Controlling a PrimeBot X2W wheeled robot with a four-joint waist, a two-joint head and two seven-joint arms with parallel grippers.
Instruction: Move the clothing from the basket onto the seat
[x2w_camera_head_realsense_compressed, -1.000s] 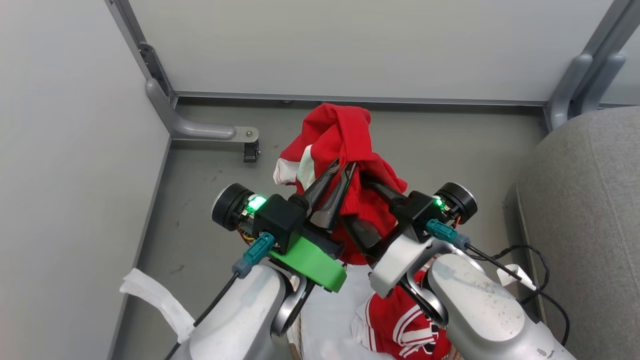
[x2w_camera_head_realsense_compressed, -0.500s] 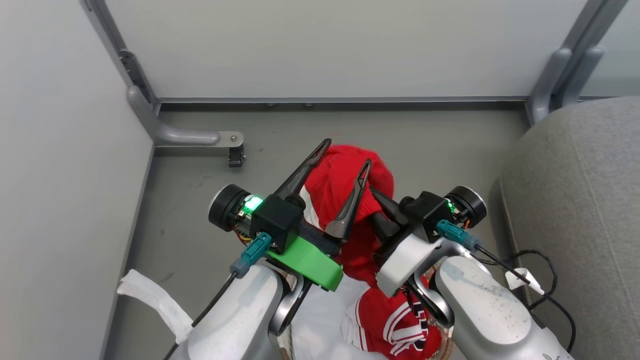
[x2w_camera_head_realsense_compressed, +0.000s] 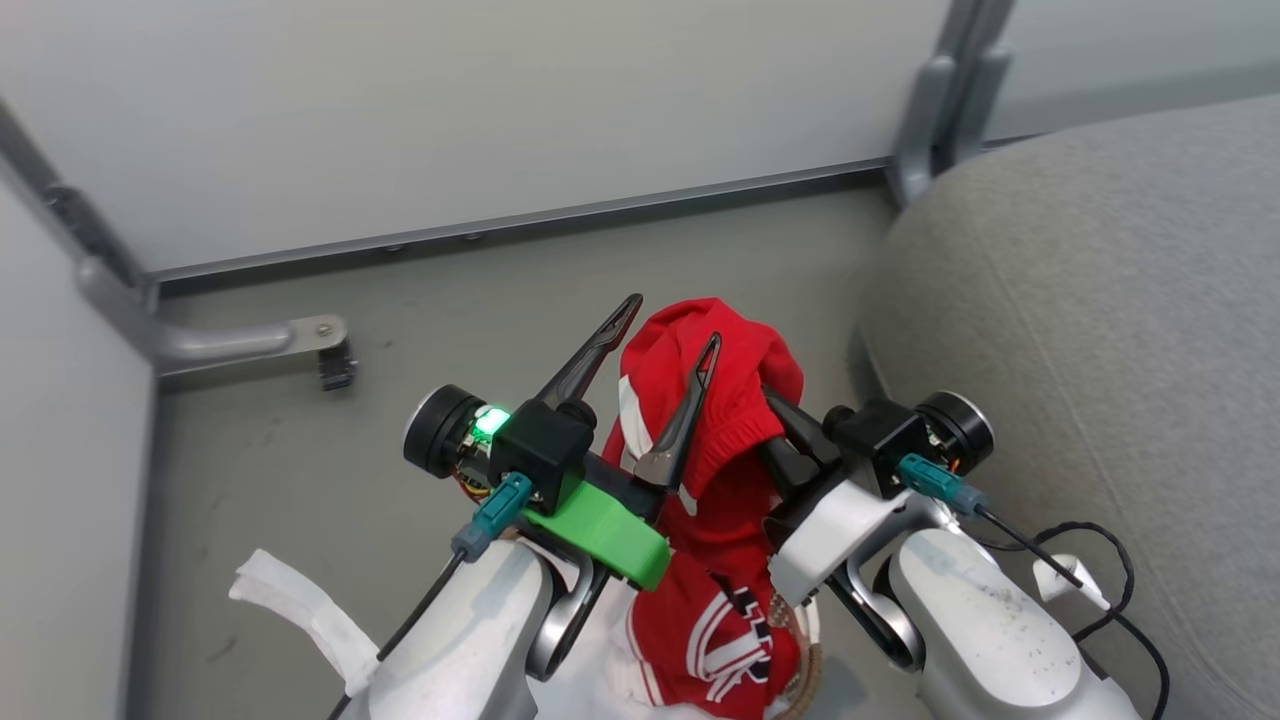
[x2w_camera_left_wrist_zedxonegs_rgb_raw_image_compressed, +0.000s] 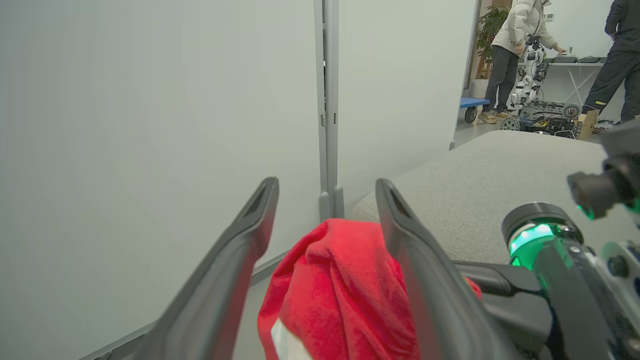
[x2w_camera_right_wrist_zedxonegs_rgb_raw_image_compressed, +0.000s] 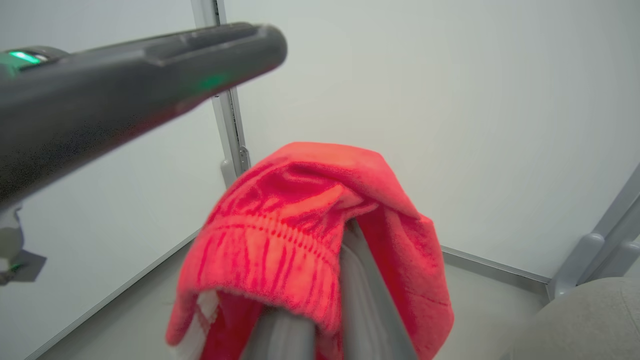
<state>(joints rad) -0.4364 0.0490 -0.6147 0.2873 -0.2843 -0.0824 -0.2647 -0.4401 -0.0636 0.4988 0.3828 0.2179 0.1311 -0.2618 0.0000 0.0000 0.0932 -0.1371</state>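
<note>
One jersey (x2w_camera_head_realsense_compressed: 715, 400) hangs bunched in the air above the grey floor (x2w_camera_head_realsense_compressed: 300, 470). It is beyond the basket (x2w_camera_head_realsense_compressed: 803, 668) and just left of the seat (x2w_camera_head_realsense_compressed: 1100, 300), not lying on it. The right claw (x2w_camera_head_realsense_compressed: 785, 435) pinches it: the two fingers stand close together, and red cloth drapes over their tips and hides them. The left claw (x2w_camera_head_realsense_compressed: 672, 320) is spread wide and holds nothing. Its right finger crosses in front of the cloth, and I cannot tell whether it touches; its left finger stands clear. A second jersey (x2w_camera_head_realsense_compressed: 720, 630), striped white, lies in the basket at the near edge.

The left wrist view adds two people (x2w_camera_left_wrist_zedxonegs_rgb_raw_image_compressed: 520, 45) standing by a far table (x2w_camera_left_wrist_zedxonegs_rgb_raw_image_compressed: 575, 62) beyond the seat. The right wrist view shows the jersey's ribbed hem and one left-claw finger (x2w_camera_right_wrist_zedxonegs_rgb_raw_image_compressed: 140, 65), blurred, crossing above it.
</note>
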